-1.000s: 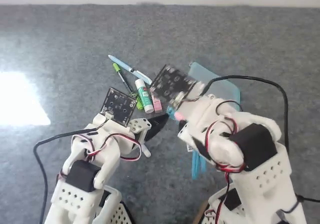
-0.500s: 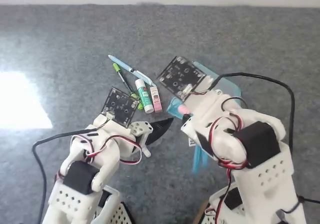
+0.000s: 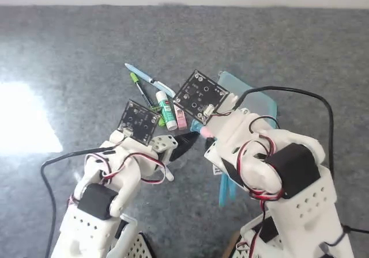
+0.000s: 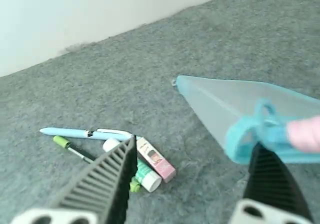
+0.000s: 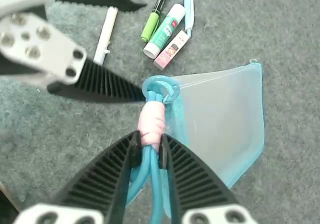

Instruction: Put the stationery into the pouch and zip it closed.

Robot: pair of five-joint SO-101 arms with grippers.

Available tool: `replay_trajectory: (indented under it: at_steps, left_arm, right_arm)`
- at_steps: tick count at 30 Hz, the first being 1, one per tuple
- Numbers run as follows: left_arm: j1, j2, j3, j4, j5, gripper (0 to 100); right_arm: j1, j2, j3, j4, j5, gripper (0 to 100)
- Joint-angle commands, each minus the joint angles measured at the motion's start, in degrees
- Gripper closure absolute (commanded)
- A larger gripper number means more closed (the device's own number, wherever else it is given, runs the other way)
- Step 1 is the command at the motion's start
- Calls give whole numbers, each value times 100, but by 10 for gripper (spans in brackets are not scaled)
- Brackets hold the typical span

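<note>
A translucent light-blue pouch (image 3: 251,99) (image 5: 220,114) (image 4: 235,109) lies on the grey carpet. My right gripper (image 5: 148,149) (image 3: 203,130) is shut on the pink tab (image 5: 151,124) of the pouch's blue strap, holding that end up. My left gripper (image 4: 192,184) (image 3: 183,144) stands open just beside the strap loop (image 4: 250,129), with nothing between its fingers. Beyond them the stationery lies together: a blue pen (image 3: 144,76) (image 4: 85,132), a green pen (image 3: 140,91) (image 5: 152,19), a glue stick (image 3: 167,111) (image 5: 165,29) and a pink eraser (image 3: 180,117) (image 5: 171,50).
A white pen-like stick (image 5: 106,34) lies on the carpet between my left gripper's black fingers (image 5: 100,86). The two arms stand close together near the table's front. Bright glare (image 3: 23,120) marks the carpet at the left. Bare carpet stretches to the back and right.
My right gripper swung a little to the right with the strap, then came back left toward the left gripper. The left arm barely moved. The stationery stayed put.
</note>
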Motion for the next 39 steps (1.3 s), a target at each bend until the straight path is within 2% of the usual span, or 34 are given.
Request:
replay_trajectory:
  at_steps: [1, 7, 10, 12, 15, 21, 26, 32, 39]
  left_arm:
    - [-167, 53, 57, -369, 35, 668]
    - [114, 44, 277, -501, -176, 694]
    - [44, -9, 22, -149, -176, 692]
    - [-176, -9, -382, 343, -158, 682]
    - [-149, -9, -743, 1020, -88, 651]
    - [185, -9, -752, 1178, -97, 646]
    - [193, 18, -699, 1099, -149, 647]
    - [229, 44, 136, -158, -167, 667]
    - [273, 53, 163, -220, -149, 668]
  right_arm:
    - [-75, -171, -255, 189, 79, 991]
    - [-75, -171, -325, 180, 79, 991]
    - [-40, -145, -316, 180, 79, 991]
    - [-31, -119, -316, 180, 70, 991]
    - [-31, -110, -325, 127, -35, 991]
    - [-31, -110, -334, 127, -70, 991]
    - [-48, -127, -343, 127, -79, 991]
    - [-75, -171, -404, 189, -62, 991]
    - [-92, -171, -413, 189, -70, 991]
